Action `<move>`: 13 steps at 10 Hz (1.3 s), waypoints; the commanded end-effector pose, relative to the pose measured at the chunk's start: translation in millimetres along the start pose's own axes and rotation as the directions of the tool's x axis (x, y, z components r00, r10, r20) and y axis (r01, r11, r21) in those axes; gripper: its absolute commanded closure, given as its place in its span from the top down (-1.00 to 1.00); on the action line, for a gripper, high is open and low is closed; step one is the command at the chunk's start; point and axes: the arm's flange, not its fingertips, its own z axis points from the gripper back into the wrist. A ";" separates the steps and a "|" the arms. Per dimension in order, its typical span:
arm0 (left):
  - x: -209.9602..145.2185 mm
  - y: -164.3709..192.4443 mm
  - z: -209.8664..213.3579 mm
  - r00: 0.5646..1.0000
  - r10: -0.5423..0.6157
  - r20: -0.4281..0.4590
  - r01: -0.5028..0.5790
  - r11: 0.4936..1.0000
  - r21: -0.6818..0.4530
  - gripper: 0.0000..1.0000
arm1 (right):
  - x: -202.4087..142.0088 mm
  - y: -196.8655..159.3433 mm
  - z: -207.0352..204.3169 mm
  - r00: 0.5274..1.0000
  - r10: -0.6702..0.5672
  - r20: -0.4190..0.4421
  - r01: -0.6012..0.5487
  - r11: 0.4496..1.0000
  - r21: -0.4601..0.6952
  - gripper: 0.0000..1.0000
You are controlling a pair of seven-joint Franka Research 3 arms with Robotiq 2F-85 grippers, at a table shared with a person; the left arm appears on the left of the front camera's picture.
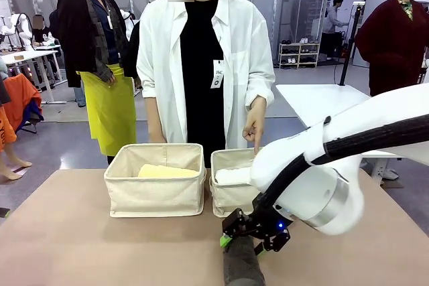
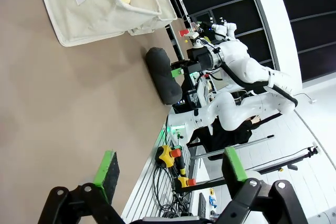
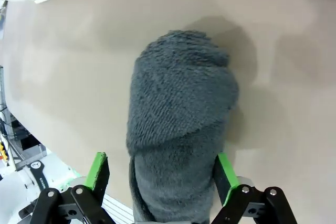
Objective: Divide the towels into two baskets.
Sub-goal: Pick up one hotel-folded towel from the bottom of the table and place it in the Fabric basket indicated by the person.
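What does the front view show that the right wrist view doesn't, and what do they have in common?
Front view alone: the two baskets, the left one holding the yellow towel and the right one holding a white towel, and the person's hand pointing down at the right basket. Right wrist view alone: the right claw's green pads spread wide on either side of the towel, not visibly pressing it. Both: the dark grey towel lying on the brown table with the right claw over it.
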 end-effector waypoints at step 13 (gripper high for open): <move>-2.1 -4.8 1.8 1.000 -0.011 0.001 0.011 1.000 -0.008 1.00 | -0.6 17.9 8.8 0.979 0.142 -0.144 -0.156 0.984 -0.090 -1.00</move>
